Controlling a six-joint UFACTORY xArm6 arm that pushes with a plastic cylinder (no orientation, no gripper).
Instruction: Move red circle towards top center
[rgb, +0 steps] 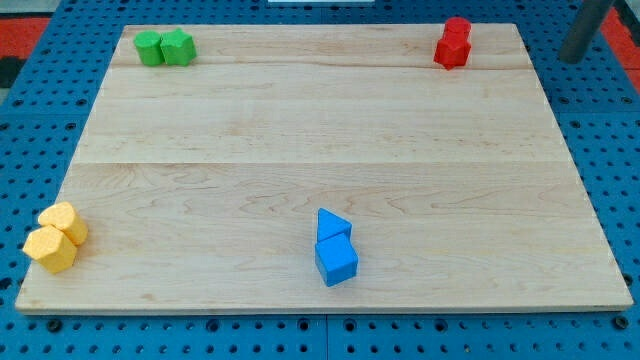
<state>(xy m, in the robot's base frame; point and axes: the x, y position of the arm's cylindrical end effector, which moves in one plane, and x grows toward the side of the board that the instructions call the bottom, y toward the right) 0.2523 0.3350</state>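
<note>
Two red blocks stand touching at the board's top right corner. The upper one (458, 28) looks rounded, like the red circle. The lower one (451, 51) looks pointed, like a star. My dark rod comes in from the view's top right, and my tip (573, 57) is beyond the board's right edge, over the blue perforated table. It is to the right of the red blocks, well apart from them, and touches no block.
Two green blocks (165, 47) sit side by side at the top left corner. Two yellow blocks (55, 237) sit at the bottom left. A blue triangle (332, 224) touches a blue cube (336, 261) at the bottom centre. The wooden board (320, 140) lies on the blue table.
</note>
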